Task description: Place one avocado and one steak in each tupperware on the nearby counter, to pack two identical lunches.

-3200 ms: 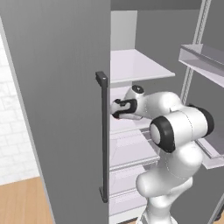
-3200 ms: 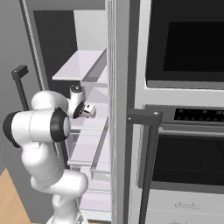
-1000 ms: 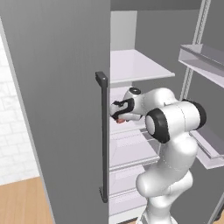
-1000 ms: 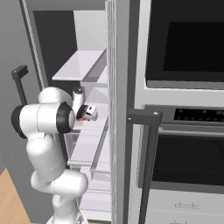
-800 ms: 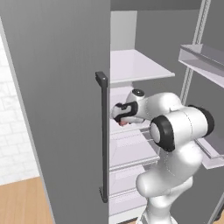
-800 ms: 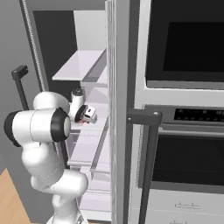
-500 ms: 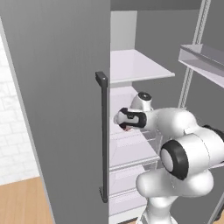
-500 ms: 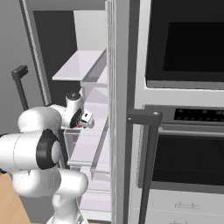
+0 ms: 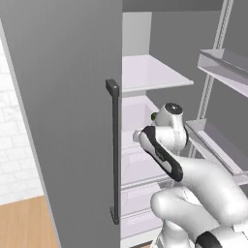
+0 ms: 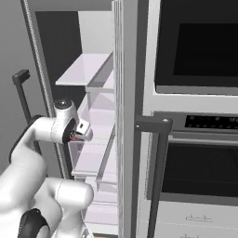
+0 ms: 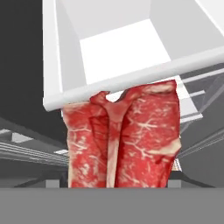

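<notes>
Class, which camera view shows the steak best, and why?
The hand view: the steak is close and large, red with pale streaks, before a white bin. The right base view shows a red speck at the end effector; the left base view tells nothing sure.

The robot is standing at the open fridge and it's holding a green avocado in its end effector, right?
Not quite. The robot is at the open fridge, but what its end effector holds is a red steak with pale streaks, not a green avocado. The hand view shows the meat up close, in front of a white fridge bin.
</notes>
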